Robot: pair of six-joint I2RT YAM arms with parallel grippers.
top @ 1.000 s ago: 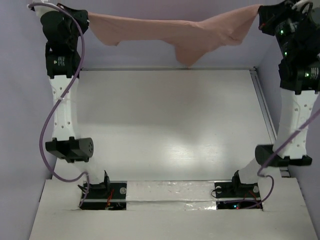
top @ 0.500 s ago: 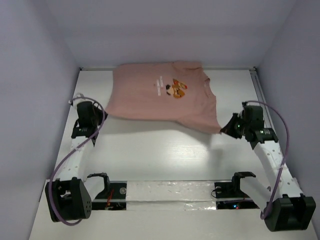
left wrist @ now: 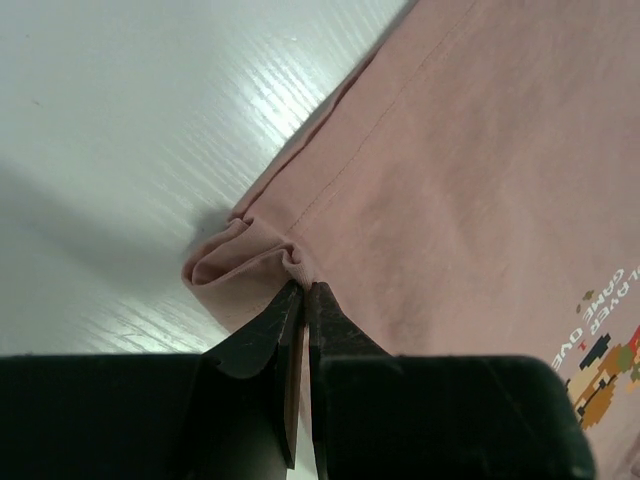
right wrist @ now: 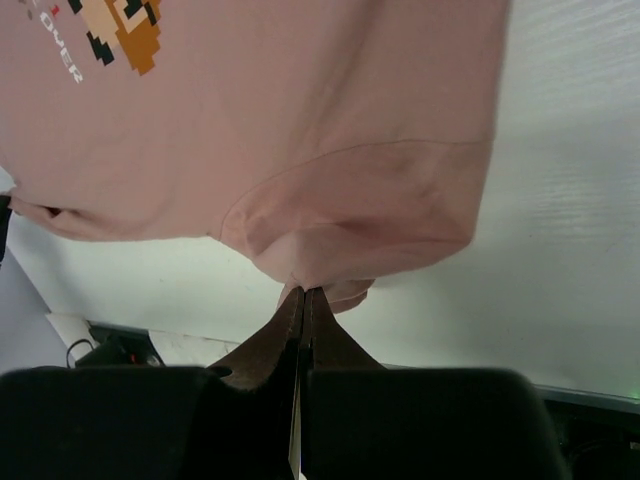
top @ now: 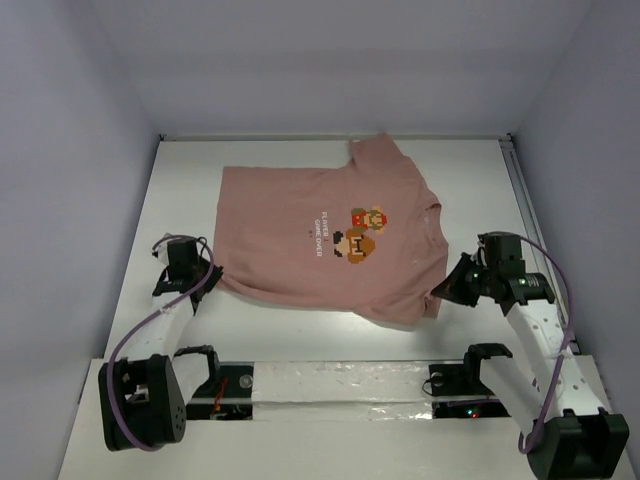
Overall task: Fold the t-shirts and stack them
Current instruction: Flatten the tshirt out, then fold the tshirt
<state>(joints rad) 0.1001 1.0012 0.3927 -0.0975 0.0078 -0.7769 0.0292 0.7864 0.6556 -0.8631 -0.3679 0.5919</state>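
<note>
The salmon-pink t-shirt lies spread on the white table, print side up, pixel-art characters and text on the chest. My left gripper is shut on the shirt's near-left hem corner, seen bunched at the tips in the left wrist view. My right gripper is shut on the near-right corner by the sleeve; in the right wrist view the cloth hangs pinched at the tips, slightly off the table.
The white table has a raised rail along its right edge. Grey-lilac walls close the back and both sides. The arm bases and cables sit at the near edge.
Both arms came down from high at the back, where the shirt hung stretched between them. They drew it toward the near edge, and it now lies spread flat on the table.
</note>
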